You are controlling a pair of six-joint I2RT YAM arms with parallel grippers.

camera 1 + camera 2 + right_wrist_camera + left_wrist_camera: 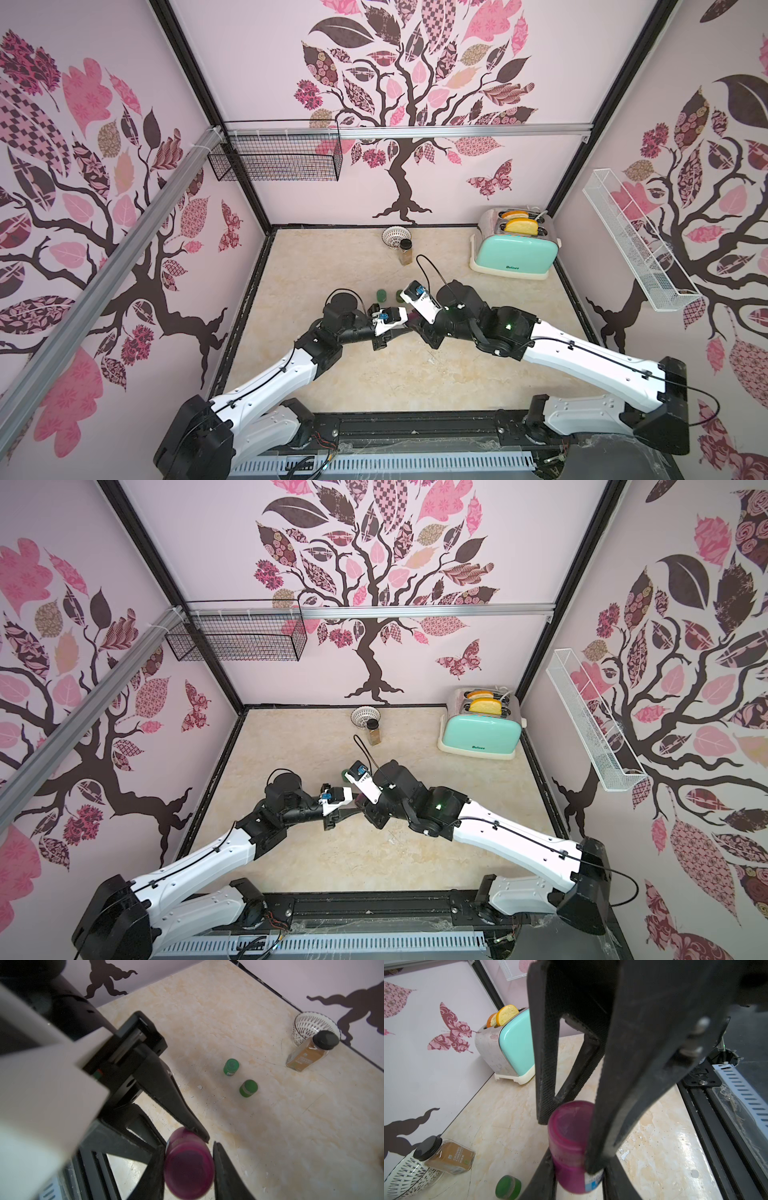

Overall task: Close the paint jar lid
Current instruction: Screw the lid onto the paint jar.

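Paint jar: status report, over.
Left gripper shut on paint jar body. Right gripper shut on lid; lid seated, tightness unclear. Green jars stand apart, nothing blocking.

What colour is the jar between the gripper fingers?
The jar is magenta, clearest in the right wrist view.

Tabletop (316,266) free along left wall and front edge; centre blocked by left gripper (577,1165) and right gripper (189,1147) clamped on paint jar (569,1136), green jar (231,1066) and second green jar (248,1088) just beyond, spice jar (307,1053), white basket (307,1022) and toaster (515,253) along the back.
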